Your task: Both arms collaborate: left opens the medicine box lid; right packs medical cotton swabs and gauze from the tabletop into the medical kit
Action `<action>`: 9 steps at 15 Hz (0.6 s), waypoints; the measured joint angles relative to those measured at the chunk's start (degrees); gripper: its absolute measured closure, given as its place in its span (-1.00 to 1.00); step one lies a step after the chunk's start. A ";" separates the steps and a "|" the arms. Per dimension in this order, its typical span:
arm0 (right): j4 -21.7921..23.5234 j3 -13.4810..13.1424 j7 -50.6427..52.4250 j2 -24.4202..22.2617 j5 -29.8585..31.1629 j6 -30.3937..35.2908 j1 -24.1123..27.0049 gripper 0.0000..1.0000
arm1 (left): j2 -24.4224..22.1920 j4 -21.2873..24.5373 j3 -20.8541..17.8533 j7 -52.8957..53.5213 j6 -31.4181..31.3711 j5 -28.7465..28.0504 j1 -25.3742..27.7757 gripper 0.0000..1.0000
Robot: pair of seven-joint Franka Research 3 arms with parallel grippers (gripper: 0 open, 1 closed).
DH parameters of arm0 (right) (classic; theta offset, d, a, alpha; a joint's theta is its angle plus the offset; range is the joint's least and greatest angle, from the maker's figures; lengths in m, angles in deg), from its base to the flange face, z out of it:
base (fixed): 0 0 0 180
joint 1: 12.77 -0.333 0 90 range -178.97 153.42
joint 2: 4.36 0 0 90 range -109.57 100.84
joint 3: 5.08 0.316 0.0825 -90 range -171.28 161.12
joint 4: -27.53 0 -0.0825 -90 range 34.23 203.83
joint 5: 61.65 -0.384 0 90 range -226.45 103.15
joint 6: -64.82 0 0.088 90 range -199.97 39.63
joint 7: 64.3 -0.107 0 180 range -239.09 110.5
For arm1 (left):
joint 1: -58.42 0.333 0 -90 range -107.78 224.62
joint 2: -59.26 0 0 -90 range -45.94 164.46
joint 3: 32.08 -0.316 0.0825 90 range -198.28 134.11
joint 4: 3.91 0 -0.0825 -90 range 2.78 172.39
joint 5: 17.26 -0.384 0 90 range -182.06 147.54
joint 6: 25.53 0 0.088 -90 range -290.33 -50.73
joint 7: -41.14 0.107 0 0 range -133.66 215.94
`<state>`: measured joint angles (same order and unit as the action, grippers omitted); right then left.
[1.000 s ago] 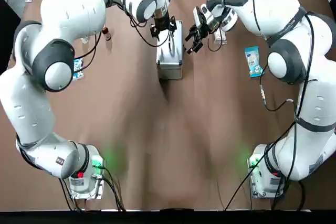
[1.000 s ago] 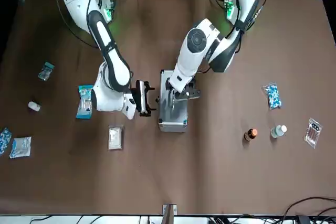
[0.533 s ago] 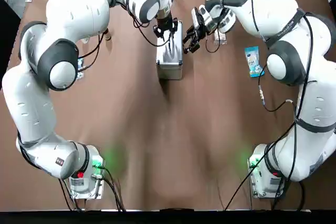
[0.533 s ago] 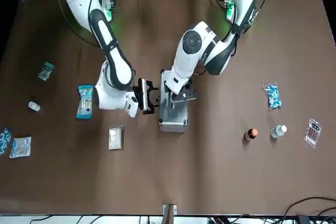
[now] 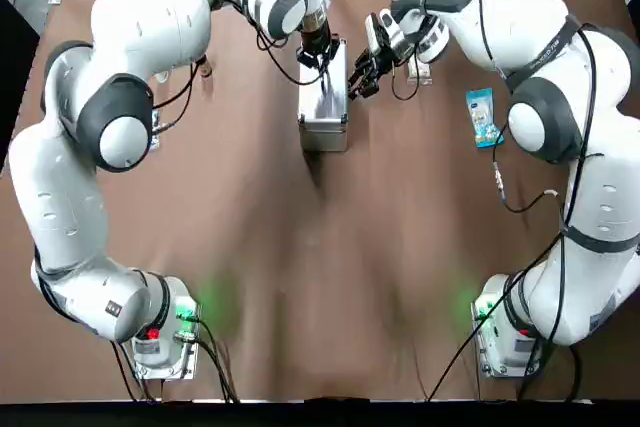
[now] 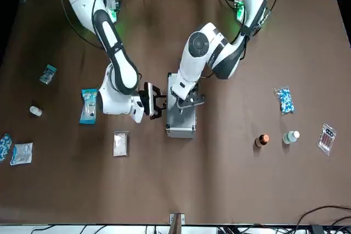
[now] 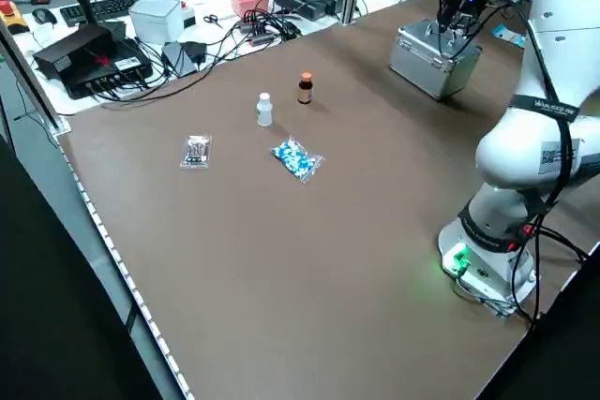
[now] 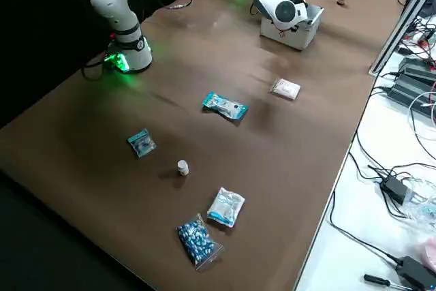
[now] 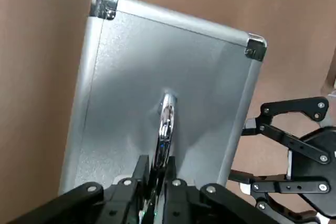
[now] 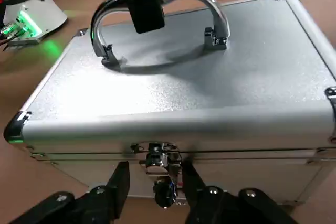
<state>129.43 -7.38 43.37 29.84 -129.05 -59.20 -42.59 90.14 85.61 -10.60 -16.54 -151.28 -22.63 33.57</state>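
The medicine box (image 5: 323, 99) is a silver metal case with its lid down, at the far middle of the table. My left gripper (image 5: 318, 47) is above it, shut on the lid's handle (image 9: 165, 124). My right gripper (image 5: 358, 81) is open at the box's latch side, one finger on each side of the latch (image 10: 159, 165). A white flat gauze packet (image 6: 120, 143) and a blue-and-white packet that looks like cotton swabs (image 6: 88, 105) lie on the table on my right side of the box.
On my left side lie a brown bottle (image 6: 262, 140), a white bottle (image 6: 290, 136), a bag of blue pills (image 6: 284, 100) and a small packet (image 6: 326, 137). On my far right are a small bottle (image 6: 35, 111) and more packets (image 6: 22, 153).
My right gripper has moved in toward the box until it sits at the latch. My left gripper has shifted slightly over the handle. The box has stayed put.
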 joint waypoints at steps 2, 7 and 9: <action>-0.02 -0.04 0.07 -0.01 -0.03 -0.36 0.00 0.09 | 0.67 -1.28 0.00 0.14 1.22 -0.09 -0.18 0.68; -0.16 -0.10 0.32 -0.11 -0.12 -0.90 -0.05 0.32 | 0.74 -2.00 -0.06 0.14 2.73 -0.17 -0.21 0.68; -0.13 -0.11 0.42 -0.21 -0.12 -0.76 -0.06 0.36 | 0.73 -2.68 -0.16 0.14 4.18 -0.18 -0.16 0.68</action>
<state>129.30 -7.49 43.78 29.63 -129.17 -59.96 -42.64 90.88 82.93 -10.75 -16.40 -147.09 -22.81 33.41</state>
